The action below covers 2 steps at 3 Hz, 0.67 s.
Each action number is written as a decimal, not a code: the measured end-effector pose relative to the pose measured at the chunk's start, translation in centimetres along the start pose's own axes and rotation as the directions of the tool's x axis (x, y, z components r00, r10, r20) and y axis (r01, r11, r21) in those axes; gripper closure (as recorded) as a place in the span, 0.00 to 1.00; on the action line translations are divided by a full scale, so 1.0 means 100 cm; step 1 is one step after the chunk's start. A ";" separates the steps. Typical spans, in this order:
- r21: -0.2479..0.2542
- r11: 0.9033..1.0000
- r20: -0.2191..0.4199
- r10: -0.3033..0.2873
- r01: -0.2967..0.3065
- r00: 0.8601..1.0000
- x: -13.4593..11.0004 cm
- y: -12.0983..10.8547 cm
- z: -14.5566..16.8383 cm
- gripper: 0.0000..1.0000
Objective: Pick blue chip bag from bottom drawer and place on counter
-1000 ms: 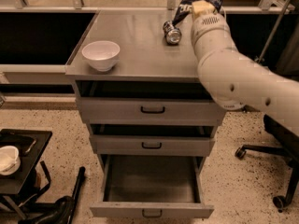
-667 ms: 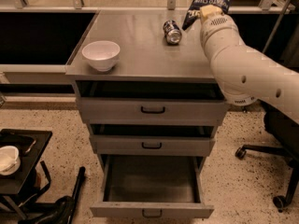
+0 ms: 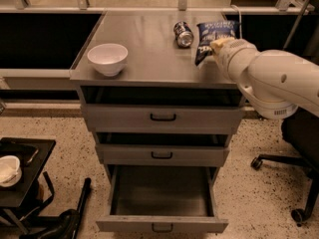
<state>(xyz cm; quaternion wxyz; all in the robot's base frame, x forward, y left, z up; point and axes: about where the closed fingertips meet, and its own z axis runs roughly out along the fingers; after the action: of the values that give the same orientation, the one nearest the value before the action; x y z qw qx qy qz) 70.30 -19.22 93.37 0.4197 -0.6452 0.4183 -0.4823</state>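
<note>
Camera view: gripper (image 3: 218,45) on blue chip bag (image 3: 213,33), at the right rear of the counter (image 3: 144,49).

The arm (image 3: 279,81) reaches in from the right and the wrist hides most of the gripper. One pale fingertip shows pressed on the bag's lower right edge, so the fingers read as clamped on the bag. Bag is upright and tilted a bit, with its lower left corner down at the counter surface; can't tell if it's touching. A drink can (image 3: 183,34) lies on its side just left of the bag, apart from it. A white bowl (image 3: 107,59) sits upright near the front left corner. Bottom drawer (image 3: 162,225) is pulled fully out; the two drawers above it are pushed in. A black side table (image 3: 30,148) stands lower left and a chair base (image 3: 299,173) lower right.
</note>
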 end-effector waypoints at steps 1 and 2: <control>-0.083 0.996 0.135 0.053 -0.042 0.989 -0.023 0.034 0.000 1.00; -0.091 0.995 0.194 0.055 -0.038 0.980 -0.031 0.034 -0.005 1.00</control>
<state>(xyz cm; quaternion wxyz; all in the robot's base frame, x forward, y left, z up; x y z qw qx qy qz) 68.81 -17.34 89.37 0.4414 -0.6973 0.4104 -0.3879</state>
